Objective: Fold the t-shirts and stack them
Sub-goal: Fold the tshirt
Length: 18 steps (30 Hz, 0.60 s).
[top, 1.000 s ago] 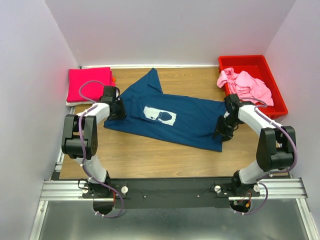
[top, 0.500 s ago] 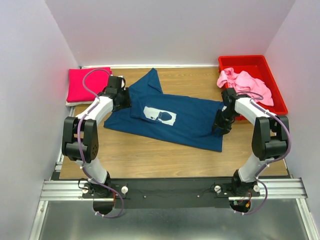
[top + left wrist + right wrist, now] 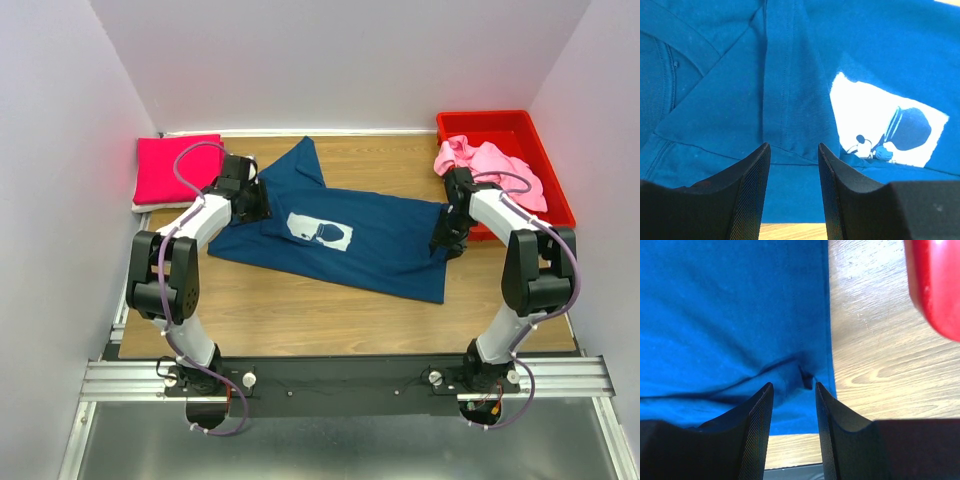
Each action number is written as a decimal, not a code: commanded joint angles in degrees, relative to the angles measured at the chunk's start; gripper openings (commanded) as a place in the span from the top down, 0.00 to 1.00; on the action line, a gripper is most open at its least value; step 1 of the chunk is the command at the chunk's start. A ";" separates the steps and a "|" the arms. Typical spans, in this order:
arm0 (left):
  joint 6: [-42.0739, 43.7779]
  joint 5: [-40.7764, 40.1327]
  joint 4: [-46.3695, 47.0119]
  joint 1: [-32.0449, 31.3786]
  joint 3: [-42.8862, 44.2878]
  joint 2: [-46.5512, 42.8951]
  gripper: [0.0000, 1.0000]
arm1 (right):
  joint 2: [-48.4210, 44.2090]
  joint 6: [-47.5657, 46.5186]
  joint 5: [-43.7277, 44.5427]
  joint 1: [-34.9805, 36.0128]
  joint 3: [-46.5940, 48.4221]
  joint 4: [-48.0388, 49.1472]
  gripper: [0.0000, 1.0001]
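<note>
- movement is showing in both arms while the cloth is lying just as it was a second ago. the left gripper is sliding off the near-left edge and further in over the shoulder and sleeve fold of the navy blue cotton t-shirt. the right gripper is creeping along the shirt's right-hand hem toward the far side.
- the left gripper is standing part open, its jaws apart above a stitched fold just beside the white square print, and it is holding nothing.
- the right gripper is also standing part open. a small pucker at the hem is sitting between its jaws, but the jaws are not clamping it.
- for the task this is looking like lining up for a fold. the navy shirt is lying spread and skewed across the middle of the wooden worktop, only partly folded, and neither end is being lifted.
- counting t-shirts, three are showing:
  - one navy shirt is lying on the worktop.
  - one light pink crumpled t-shirt is lying heaped in the red plastic bin at the far right.
  - one magenta folded t-shirt is lying at the far left corner.
- counting the rest, there is one bin, one print, and two arms with one gripper each.
- by that count, one shirt is looking finished, one is being worked on, and one is waiting in the bin.
</note>
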 commanded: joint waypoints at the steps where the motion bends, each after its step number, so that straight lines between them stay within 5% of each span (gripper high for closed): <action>1: -2.09 -0.23 -0.25 -0.27 -0.97 2.51 0.49 | 1.18 0.62 2.46 -0.05 0.26 1.65 0.55; 18: -2.88 -4.02 0.62 -0.27 -0.88 7.60 0.49 | 1.09 0.62 2.02 -0.14 0.18 1.74 0.54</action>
